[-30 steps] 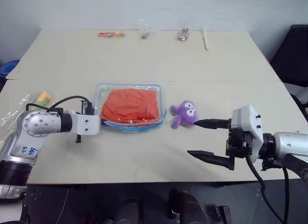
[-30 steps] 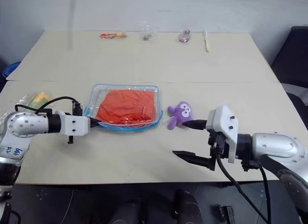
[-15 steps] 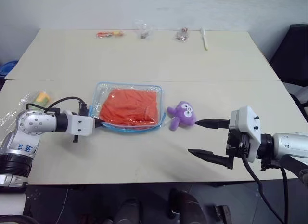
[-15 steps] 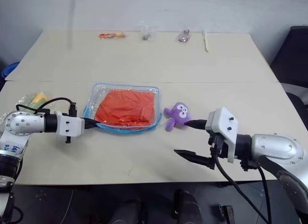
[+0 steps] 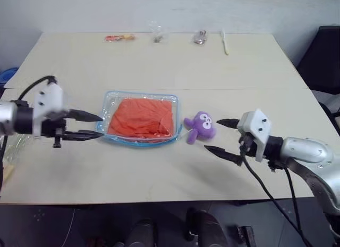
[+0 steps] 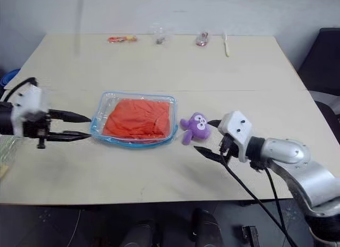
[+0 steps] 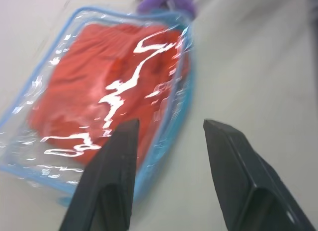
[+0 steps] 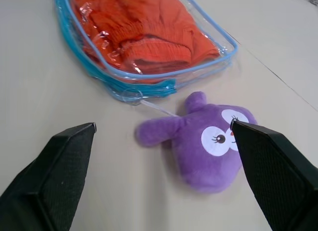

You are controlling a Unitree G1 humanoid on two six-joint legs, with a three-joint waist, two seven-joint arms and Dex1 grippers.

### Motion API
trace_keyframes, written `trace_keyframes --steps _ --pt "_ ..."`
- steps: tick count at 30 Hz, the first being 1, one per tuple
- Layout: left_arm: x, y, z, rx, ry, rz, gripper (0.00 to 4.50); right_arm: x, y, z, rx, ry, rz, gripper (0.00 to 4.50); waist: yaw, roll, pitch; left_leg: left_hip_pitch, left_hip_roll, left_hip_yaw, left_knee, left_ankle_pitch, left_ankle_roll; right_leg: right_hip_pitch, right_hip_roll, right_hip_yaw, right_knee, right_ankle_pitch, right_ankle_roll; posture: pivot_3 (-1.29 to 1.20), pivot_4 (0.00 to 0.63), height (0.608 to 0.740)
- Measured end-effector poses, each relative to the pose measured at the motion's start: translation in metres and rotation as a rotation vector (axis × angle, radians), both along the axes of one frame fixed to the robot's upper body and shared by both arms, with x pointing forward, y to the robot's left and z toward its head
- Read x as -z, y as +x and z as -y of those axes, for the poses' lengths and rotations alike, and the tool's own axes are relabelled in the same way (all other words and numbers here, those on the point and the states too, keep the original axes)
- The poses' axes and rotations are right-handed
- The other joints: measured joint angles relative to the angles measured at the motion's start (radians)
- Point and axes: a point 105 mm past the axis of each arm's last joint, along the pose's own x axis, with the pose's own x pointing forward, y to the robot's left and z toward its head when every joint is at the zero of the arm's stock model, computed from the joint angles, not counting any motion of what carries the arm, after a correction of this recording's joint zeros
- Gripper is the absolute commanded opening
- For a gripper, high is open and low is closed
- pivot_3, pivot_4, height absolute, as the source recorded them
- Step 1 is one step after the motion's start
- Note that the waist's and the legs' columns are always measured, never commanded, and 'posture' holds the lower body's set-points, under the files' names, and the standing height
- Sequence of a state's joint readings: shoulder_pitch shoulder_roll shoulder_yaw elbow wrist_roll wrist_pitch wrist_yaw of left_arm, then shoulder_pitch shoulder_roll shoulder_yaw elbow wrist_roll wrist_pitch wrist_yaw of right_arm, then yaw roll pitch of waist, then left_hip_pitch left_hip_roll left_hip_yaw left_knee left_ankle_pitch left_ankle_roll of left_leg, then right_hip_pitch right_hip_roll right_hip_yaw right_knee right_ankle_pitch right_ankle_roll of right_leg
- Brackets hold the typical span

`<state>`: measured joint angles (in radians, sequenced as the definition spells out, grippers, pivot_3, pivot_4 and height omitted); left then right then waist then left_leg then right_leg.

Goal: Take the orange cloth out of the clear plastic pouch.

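The clear plastic pouch [image 5: 175, 101] with light blue edging lies flat at the table's middle, the orange cloth [image 5: 141, 117] folded inside it. My left gripper [image 5: 93, 126] hovers just off the pouch's left edge, open, with nothing between its fingers. In the left wrist view the gripper [image 7: 171, 124] points at the pouch's [image 7: 185, 99] blue edge and the cloth [image 7: 94, 77]. My right gripper [image 5: 212, 134] stands open to the right of the pouch, close to a purple plush toy [image 5: 201, 126]. The right wrist view shows that toy [image 8: 208, 146] ahead of the gripper [image 8: 161, 125].
Small items line the table's far edge: an orange-yellow packet [image 5: 120, 37], a small clear bag [image 5: 157, 33], a shiny wrapped piece [image 5: 200, 37] and a white utensil [image 5: 225, 42]. A black chair [image 5: 324, 61] stands at the right.
My left gripper has let go of the pouch's left edge, opened, rolled, and lifted back to the left. The right gripper has moved forward, closer to the purple toy.
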<state>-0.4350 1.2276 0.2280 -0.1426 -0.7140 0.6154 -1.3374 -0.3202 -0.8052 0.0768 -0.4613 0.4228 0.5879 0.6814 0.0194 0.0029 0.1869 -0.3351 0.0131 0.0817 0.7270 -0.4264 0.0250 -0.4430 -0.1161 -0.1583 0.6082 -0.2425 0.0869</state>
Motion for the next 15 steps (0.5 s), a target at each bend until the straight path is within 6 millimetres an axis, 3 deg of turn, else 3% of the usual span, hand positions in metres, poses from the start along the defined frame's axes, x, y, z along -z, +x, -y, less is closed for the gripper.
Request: trace_keyframes --steps 5,6,9,15 --pt "-0.011 -0.008 0.016 0.040 -0.058 -0.044 2.18 0.021 0.028 -0.003 0.026 -0.057 -0.001 4.50 -0.006 0.001 0.001 0.000 0.000 0.000 0.000 0.000 -0.001 0.000 0.001 0.000 0.000 0.000 0.000 0.00 0.150 0.740" --pt "-0.010 -0.009 0.017 0.044 -0.049 -0.042 2.19 0.025 0.033 -0.002 0.027 -0.070 0.000 4.33 -0.008 0.001 0.001 0.000 0.000 0.000 -0.001 0.000 -0.001 0.000 0.001 0.000 0.000 0.000 0.000 0.00 0.150 0.740" --pt "-0.004 -0.009 0.020 0.050 -0.014 -0.035 2.20 0.033 0.045 0.002 0.032 -0.096 -0.004 3.63 -0.017 0.002 0.001 0.000 0.000 0.000 -0.002 0.000 -0.002 0.000 0.001 -0.001 -0.001 0.000 -0.001 0.00 0.150 0.740" --pt "-0.001 -0.002 0.022 0.024 -0.022 0.009 2.20 0.041 0.049 0.005 0.008 -0.110 -0.020 1.53 -0.025 0.002 0.001 0.000 0.001 0.000 -0.003 0.000 -0.002 -0.001 0.002 -0.001 -0.001 -0.001 -0.001 0.00 0.150 0.740"
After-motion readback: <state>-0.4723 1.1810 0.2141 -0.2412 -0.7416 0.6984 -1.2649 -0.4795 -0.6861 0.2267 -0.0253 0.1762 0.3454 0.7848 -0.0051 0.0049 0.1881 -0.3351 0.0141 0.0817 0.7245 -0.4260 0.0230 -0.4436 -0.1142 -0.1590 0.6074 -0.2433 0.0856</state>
